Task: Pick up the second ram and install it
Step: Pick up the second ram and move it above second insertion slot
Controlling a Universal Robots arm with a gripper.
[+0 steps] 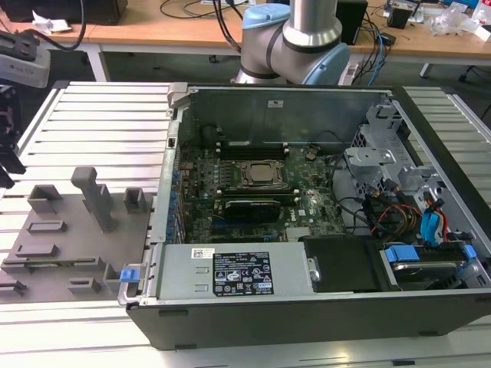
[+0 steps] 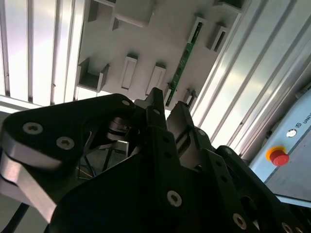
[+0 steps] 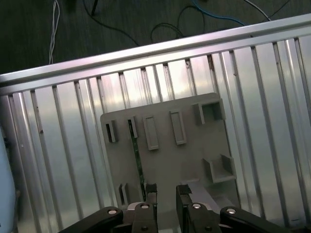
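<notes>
Black gripper (image 2: 167, 104) links and fingers sit closest to the lens in the second wrist view. The two fingertips (image 2: 155, 99) stand apart with a narrow gap and nothing clamped between them. Just past the tips lies the second ram (image 2: 183, 65), a thin green stick set on edge in a grey holder plate (image 2: 160, 43) among small raised blocks. The plate rests on a ribbed aluminium surface (image 2: 14, 48). A red button (image 2: 278, 156) sits on a pale box off to one side.

In the first wrist view, the gripper (image 3: 166, 190) is again released and empty, its tips over the holder plate (image 3: 165, 165). The second ram (image 3: 137, 155) runs as a dark, narrow strip along the plate, and one end comes just beside one fingertip (image 3: 149, 190). Whether they touch cannot be told. The ribbed surface (image 3: 58, 145) stretches round the plate.

In the exterior view, an open computer case (image 1: 307, 322) lies on the surface (image 1: 100, 115) with its motherboard and processor socket (image 1: 257, 175) exposed. The holder plate (image 1: 69, 238) lies on the exterior view's left of the case, and the arm's base (image 1: 299, 38) rises behind it.
</notes>
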